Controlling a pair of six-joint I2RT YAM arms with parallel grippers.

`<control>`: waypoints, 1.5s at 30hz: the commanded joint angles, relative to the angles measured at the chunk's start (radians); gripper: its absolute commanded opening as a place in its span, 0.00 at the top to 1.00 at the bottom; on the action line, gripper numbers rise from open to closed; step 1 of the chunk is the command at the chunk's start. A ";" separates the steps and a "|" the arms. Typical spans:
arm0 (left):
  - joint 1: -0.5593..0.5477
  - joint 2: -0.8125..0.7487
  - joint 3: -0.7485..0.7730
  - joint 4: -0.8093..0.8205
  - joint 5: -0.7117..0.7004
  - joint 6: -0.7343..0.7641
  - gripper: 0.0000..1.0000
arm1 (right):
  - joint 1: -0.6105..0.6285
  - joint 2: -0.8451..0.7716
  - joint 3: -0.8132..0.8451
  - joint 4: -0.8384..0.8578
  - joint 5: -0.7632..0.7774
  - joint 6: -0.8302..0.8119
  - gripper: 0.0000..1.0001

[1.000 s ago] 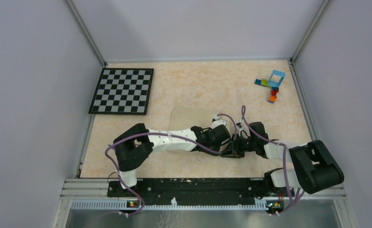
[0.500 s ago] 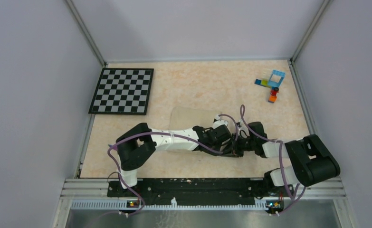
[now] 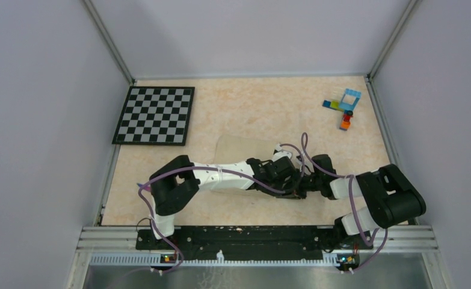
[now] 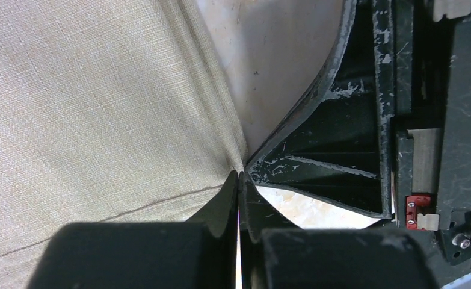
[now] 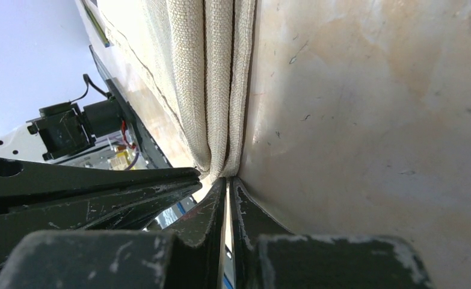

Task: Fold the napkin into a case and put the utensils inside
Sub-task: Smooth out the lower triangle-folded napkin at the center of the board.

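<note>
Left wrist view: my left claw (image 4: pixel 240 180) has just clamped shut on a corner of the napkin (image 4: pixel 88 102); my right claw (image 5: pixel 227 185) has closed on its folded edge; cloth lies mid-table (image 3: pixel 251 108); folding can begin.

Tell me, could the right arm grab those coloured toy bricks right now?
Probably not yet: the right hand is shut on the napkin. Once it lets go, the way to the toy bricks looks open.

A corner of the cream napkin (image 4: pixel 94 102) is pinched by the closed left gripper (image 4: pixel 239 179), with the scratched black right gripper (image 4: pixel 263 162) set just beside it.
</note>
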 commanded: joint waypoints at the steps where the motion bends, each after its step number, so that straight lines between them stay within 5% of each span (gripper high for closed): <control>1: -0.005 -0.035 0.025 -0.005 -0.002 0.004 0.96 | 0.012 0.012 0.006 0.046 0.012 -0.011 0.96; 5: -0.005 -0.027 0.025 -0.028 -0.021 0.004 0.72 | 0.012 0.028 0.005 0.059 0.007 -0.010 0.96; 10: -0.005 -0.046 -0.016 -0.030 -0.046 -0.008 0.65 | 0.012 0.036 0.009 0.061 0.005 -0.012 0.97; 17: -0.005 -0.015 -0.039 -0.028 -0.044 -0.013 0.69 | 0.012 0.040 0.013 0.058 0.005 -0.010 0.98; 30: -0.009 -0.040 0.005 0.010 0.008 0.001 0.99 | 0.011 0.043 0.024 0.052 0.010 -0.010 0.99; 39: -0.011 0.010 0.020 0.019 0.053 -0.004 0.99 | 0.012 0.043 0.023 0.052 0.015 -0.010 0.99; 42: -0.011 0.010 0.014 0.019 0.061 -0.003 0.92 | 0.012 0.041 0.020 0.051 0.018 -0.008 0.99; 45: -0.015 -0.024 0.012 0.013 0.068 0.000 0.74 | 0.012 0.001 0.030 -0.028 0.072 -0.032 0.99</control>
